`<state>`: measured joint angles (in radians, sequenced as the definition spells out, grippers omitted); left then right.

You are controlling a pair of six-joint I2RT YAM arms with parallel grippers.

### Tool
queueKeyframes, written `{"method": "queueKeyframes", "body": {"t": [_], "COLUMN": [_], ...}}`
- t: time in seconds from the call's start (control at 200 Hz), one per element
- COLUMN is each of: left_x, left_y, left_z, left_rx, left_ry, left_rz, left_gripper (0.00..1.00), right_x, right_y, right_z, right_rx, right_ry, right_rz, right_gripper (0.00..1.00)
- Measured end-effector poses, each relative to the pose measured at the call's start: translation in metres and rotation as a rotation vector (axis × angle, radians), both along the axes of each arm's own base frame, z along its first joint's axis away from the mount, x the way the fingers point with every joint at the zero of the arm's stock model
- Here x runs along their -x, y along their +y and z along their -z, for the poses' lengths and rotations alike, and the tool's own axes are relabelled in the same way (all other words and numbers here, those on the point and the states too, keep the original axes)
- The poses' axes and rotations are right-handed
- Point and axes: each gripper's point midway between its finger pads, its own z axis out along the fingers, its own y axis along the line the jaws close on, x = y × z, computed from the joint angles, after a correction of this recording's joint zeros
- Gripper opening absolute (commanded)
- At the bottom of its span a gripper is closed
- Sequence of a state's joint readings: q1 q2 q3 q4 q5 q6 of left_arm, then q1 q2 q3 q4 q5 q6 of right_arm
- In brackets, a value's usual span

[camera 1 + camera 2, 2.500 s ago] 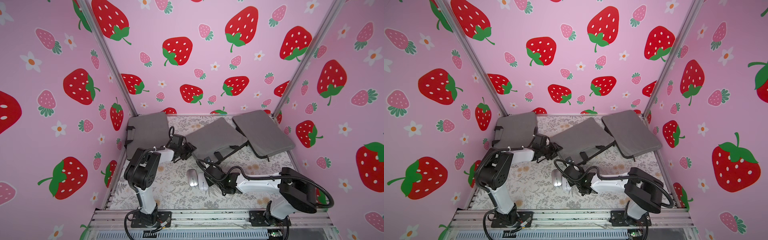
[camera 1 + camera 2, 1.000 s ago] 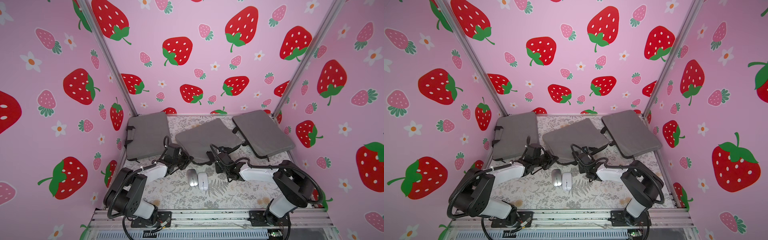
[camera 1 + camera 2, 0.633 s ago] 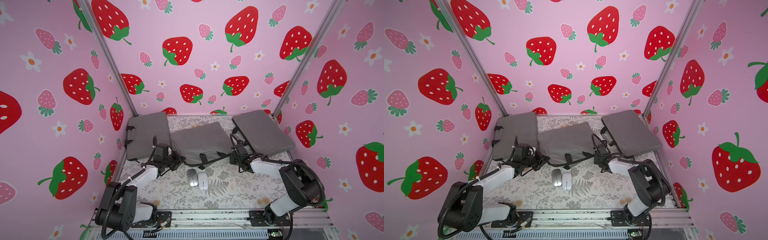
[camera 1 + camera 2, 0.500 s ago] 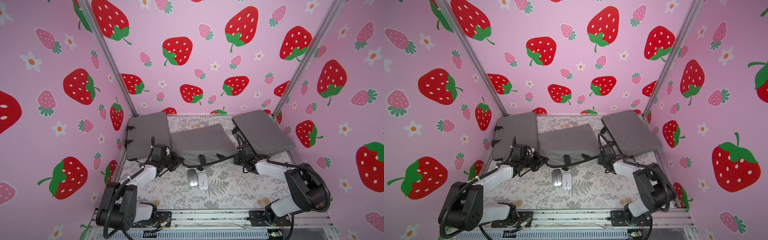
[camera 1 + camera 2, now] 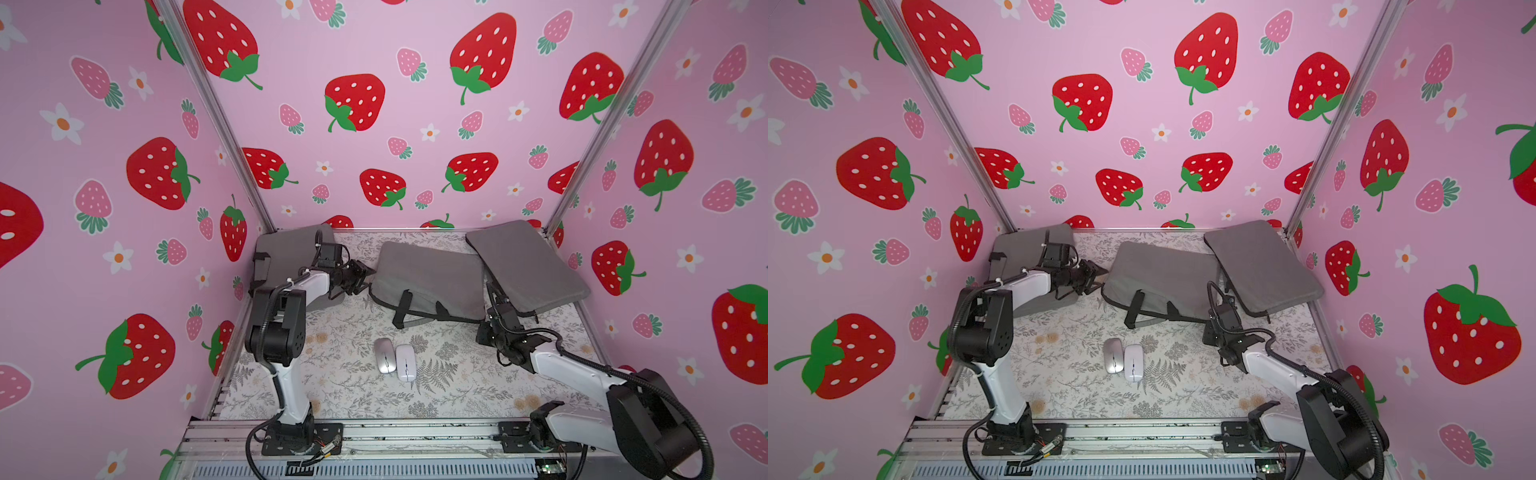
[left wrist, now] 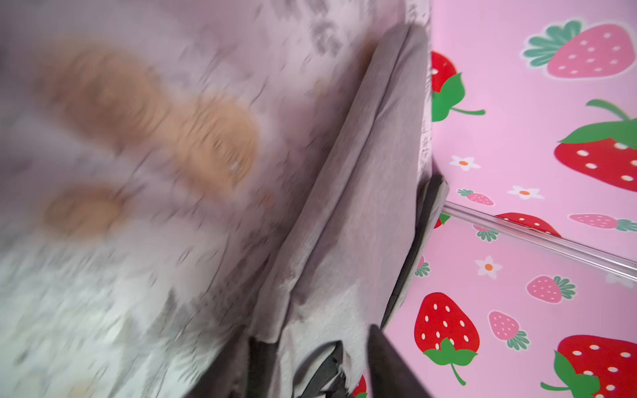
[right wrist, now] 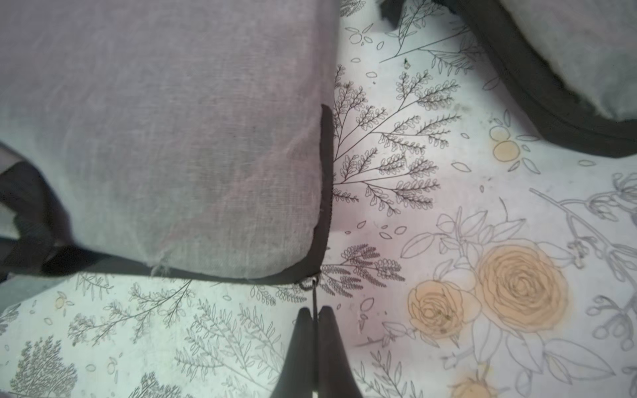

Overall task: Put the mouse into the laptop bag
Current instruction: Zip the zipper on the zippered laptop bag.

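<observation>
Right jaws pinch zipper pull (image 7: 314,297); mice (image 5: 386,356) side by side

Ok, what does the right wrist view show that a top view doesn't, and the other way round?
Only the right wrist view: the right gripper, shut, pinching the thin black zipper pull at a corner of the middle grey fabric laptop bag. Only a top view: the silver computer mouse and the white computer mouse side by side, and the open left gripper by that bag's other end. Both: the middle bag and the floral tablecloth.
</observation>
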<state>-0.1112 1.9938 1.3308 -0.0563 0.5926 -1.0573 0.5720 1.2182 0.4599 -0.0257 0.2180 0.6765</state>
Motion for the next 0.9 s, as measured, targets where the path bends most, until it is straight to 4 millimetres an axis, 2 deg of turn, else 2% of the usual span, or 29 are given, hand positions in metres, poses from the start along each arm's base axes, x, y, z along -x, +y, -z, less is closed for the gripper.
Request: {"method": "queueKeyframes", "body": {"t": [0.05, 0.095, 0.165, 0.23, 0.29, 0.37, 0.455, 0.54, 0.63, 0.715, 0.795, 0.9], "left_x": [-0.011, -0.013, -0.007, 0.007, 0.028, 0.069, 0.116, 0.165, 0.201, 0.212, 0.213, 0.214], "left_y": [0.001, 0.002, -0.001, -0.010, -0.026, -0.063, -0.103, -0.132, -0.142, -0.140, -0.138, -0.140], "left_z": [-0.003, -0.005, -0.014, -0.027, -0.042, -0.059, -0.063, -0.052, -0.029, -0.010, 0.006, 0.027], "left_rx": [-0.006, -0.016, -0.035, -0.045, -0.046, -0.039, -0.034, -0.033, -0.040, -0.028, -0.004, 0.023], "left_ry": [-0.022, -0.030, -0.046, -0.077, -0.110, -0.159, -0.189, -0.182, -0.145, -0.116, -0.100, -0.065], "left_rz": [-0.006, -0.008, 0.005, 0.030, 0.065, 0.150, 0.245, 0.312, 0.334, 0.312, 0.278, 0.251], "left_gripper": [0.99, 0.99, 0.99, 0.99, 0.99, 0.99, 0.99, 0.99, 0.99, 0.96, 0.89, 0.86], "right_x": [0.004, 0.009, 0.017, 0.024, 0.030, 0.038, 0.045, 0.051, 0.058, 0.067, 0.075, 0.084], "right_y": [0.004, 0.008, 0.016, 0.024, 0.033, 0.049, 0.066, 0.083, 0.099, 0.113, 0.126, 0.140], "right_z": [0.000, 0.000, 0.002, 0.002, 0.001, -0.001, -0.005, -0.008, -0.012, -0.017, -0.021, -0.026], "right_rx": [0.010, 0.020, 0.034, 0.046, 0.057, 0.065, 0.077, 0.080, 0.071, 0.056, 0.042, 0.016], "right_ry": [-0.001, 0.003, 0.009, 0.010, 0.009, 0.003, -0.007, -0.018, -0.038, -0.061, -0.084, -0.105], "right_rz": [-0.011, -0.028, -0.056, -0.084, -0.112, -0.151, -0.195, -0.239, -0.287, -0.336, -0.387, -0.437], "right_gripper": [0.00, 0.00, 0.00, 0.00, 0.00, 0.00, 0.00, 0.00, 0.00, 0.00, 0.00, 0.00]}}
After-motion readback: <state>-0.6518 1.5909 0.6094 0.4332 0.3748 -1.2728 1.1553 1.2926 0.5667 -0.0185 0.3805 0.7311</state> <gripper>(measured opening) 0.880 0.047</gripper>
